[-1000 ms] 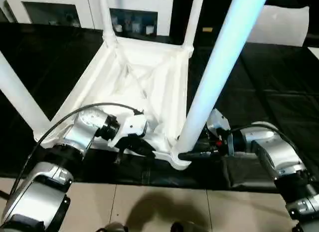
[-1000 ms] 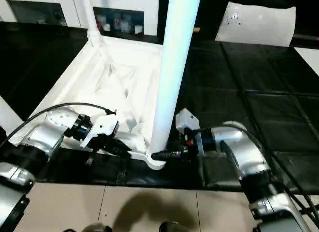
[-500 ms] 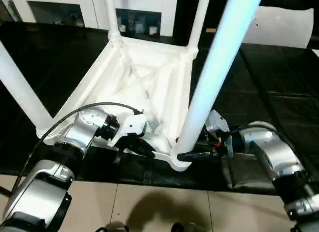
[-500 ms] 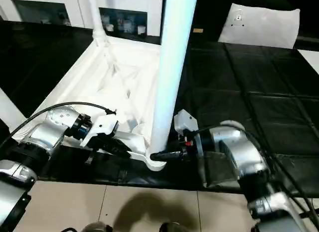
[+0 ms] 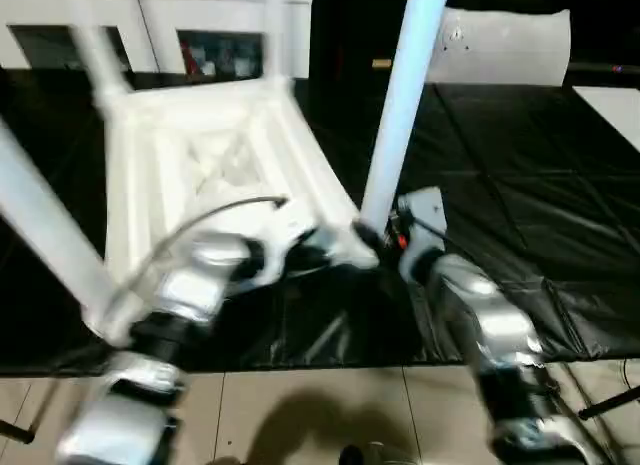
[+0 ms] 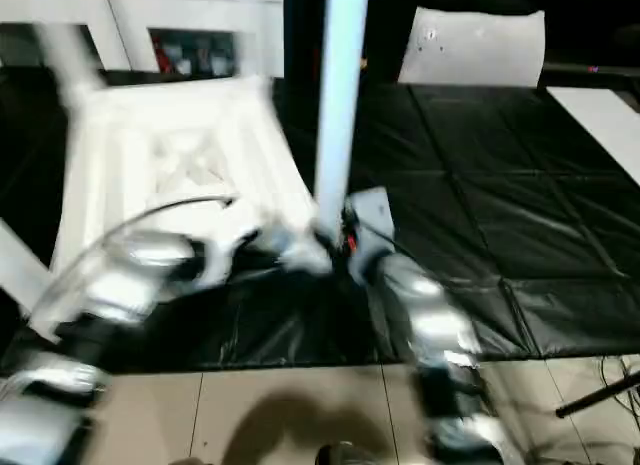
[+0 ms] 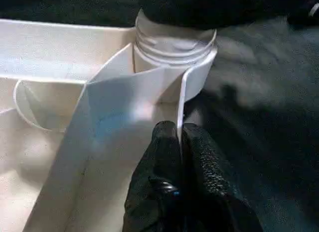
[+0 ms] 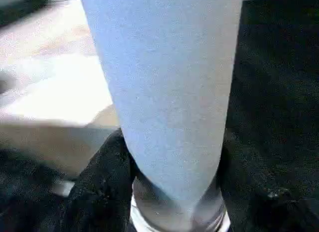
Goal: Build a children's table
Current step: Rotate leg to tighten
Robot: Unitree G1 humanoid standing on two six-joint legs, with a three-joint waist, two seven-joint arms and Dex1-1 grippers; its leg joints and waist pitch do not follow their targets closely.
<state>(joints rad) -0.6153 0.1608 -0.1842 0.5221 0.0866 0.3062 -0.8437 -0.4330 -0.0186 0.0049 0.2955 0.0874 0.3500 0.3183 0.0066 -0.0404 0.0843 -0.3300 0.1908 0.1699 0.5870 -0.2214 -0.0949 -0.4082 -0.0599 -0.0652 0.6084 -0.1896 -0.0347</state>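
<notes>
The white tabletop point(image 5: 200, 155) lies upside down on the black mat point(image 5: 520, 185), ribbed underside up, with tube legs standing up out of its corner sockets; one leg point(image 5: 40, 225) rises at the near left, well to the left of the left gripper point(image 7: 179, 142). That left gripper is pinched shut on the thin upright rim of the tabletop, one black finger point(image 7: 162, 157) on each side of the wall, just short of the round corner socket point(image 7: 174, 42), which sits directly ahead of its fingertips. To its right, the right gripper point(image 8: 174, 192) is closed around the base of the near-right leg point(image 5: 400, 105), its black fingers point(image 8: 99, 177) hugging either side of the tube just above where it meets the socket. This leg stands upright beyond the gripper. Farther off to the right, a flat white sheet point(image 5: 505, 45) lies at the far edge of the mat, and a white cabinet point(image 5: 180, 35) with glass doors stands behind the tabletop.
</notes>
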